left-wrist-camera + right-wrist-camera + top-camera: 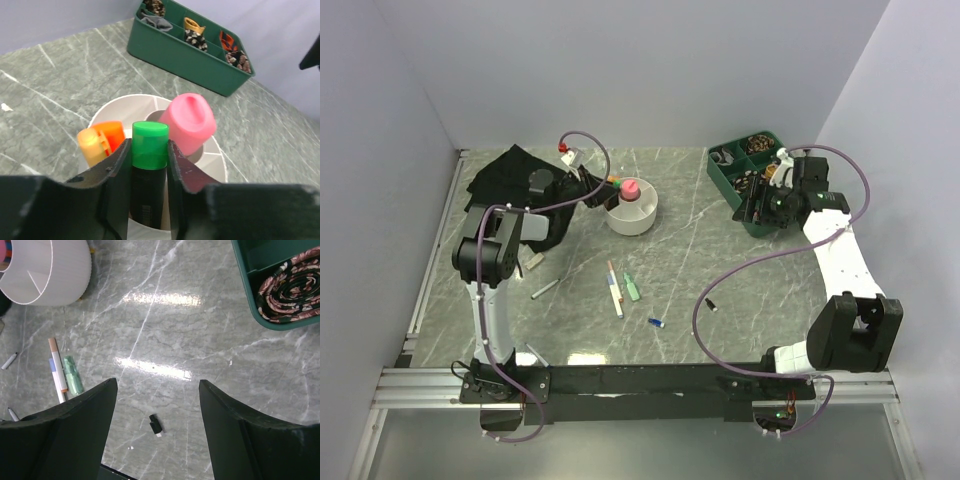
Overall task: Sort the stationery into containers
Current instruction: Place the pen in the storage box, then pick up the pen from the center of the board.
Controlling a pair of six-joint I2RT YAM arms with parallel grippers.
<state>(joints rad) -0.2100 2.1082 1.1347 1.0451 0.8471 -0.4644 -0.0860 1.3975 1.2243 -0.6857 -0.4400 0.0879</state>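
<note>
1. Left wrist: left gripper (148, 148) jaws narrowly parted, clamped on green-capped highlighter (149, 136), upright over white bowl (131, 98).
2. Bowl holds orange highlighter (100, 141) and pink-capped bottle (192, 121).
3. Right gripper (157, 385) spread wide, gripping nothing, above table (200, 330); small black piece (156, 425) lies off to the side.

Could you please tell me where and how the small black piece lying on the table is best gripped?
Probably across its narrow width at mid-body, coming straight down from above. The small black piece lies flat on the table, oblong, with bare marble on every side, so fingers can land beside both long edges. The open right gripper hangs off to the side of it.
</note>
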